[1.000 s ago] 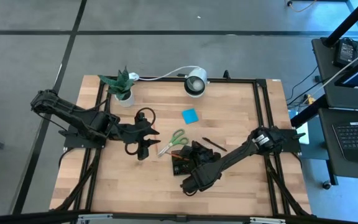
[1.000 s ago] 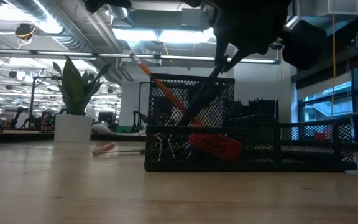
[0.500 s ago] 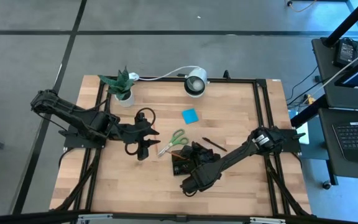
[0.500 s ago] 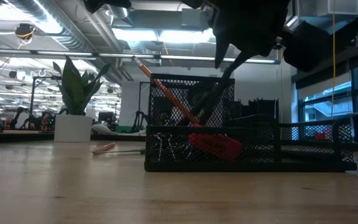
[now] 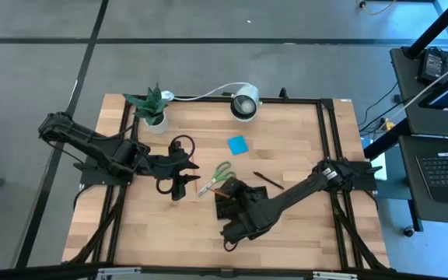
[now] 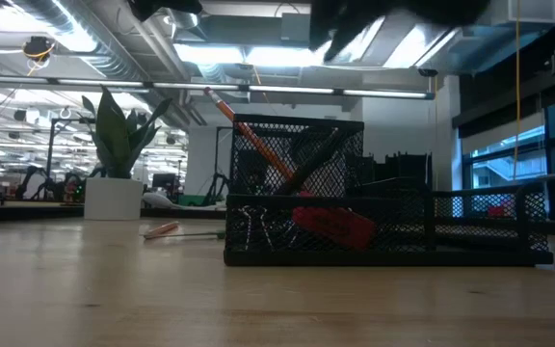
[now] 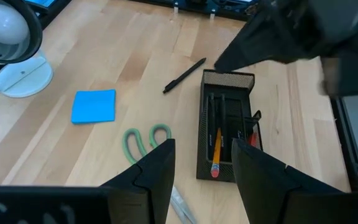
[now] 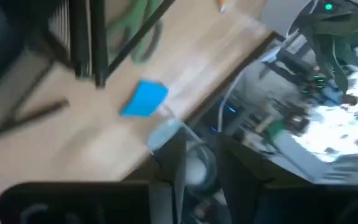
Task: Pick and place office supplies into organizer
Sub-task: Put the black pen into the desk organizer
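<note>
The black mesh organizer stands on the table; in the low view its tall compartment holds an orange pencil and a black pen, both leaning. A red piece lies in the low tray. Green-handled scissors, a blue sticky-note pad and another black pen lie flat on the wood. My right gripper hangs open above the organizer, at the arm's end. My left gripper is open and waits left of the scissors.
A potted plant and a white round lamp stand near the far edge. An orange-tipped item lies on the table left of the organizer. Bare wood shows along the near edge and in the far right corner.
My right gripper has let go of a black pen, which now leans in the organizer's tall compartment. The gripper then rose well above the organizer and shifted slightly toward the table's near left. The left arm kept still.
</note>
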Robot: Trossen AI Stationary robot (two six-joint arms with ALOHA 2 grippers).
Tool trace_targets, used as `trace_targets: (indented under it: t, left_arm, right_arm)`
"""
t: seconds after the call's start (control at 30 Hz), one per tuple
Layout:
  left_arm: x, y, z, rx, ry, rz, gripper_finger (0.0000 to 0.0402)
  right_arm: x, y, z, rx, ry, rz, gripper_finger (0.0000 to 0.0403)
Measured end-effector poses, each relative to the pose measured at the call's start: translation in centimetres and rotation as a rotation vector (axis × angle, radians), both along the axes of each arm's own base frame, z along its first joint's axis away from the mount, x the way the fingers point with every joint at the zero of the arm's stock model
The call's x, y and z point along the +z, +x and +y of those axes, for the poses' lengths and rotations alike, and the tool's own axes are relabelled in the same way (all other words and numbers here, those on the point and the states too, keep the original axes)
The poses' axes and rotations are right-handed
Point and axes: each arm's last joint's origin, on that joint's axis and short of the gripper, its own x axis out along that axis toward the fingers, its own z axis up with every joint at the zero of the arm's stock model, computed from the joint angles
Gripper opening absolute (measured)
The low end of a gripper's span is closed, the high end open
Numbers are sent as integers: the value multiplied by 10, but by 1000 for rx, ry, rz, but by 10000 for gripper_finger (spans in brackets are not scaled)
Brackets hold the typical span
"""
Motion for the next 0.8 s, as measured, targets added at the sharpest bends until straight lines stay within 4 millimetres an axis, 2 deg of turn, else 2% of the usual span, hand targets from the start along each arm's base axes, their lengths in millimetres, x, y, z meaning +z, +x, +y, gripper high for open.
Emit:
trace_targets:
  t: [0.23, 0.4, 0.5, 0.63, 0.8]
  left_arm:
    - [0, 0, 0, -1, -1, 0, 152]
    - [0, 0, -1, -18, -13, 8, 152]
    - [-1, 0, -1, -38, -30, 15, 152]
    - [-1, 0, -1, -40, -32, 16, 152]
    - [-2, -1, -1, -13, -62, 28, 152]
  right_arm:
    - [57, 3, 2, -186, 401, -268, 88]
    - [99, -19, -29, -451, 687, -413, 91]
    - [126, -35, -51, -582, 863, -461, 109]
    - [151, -58, -74, -651, 914, -548, 152]
    - [159, -79, -100, -704, 849, -642, 206]
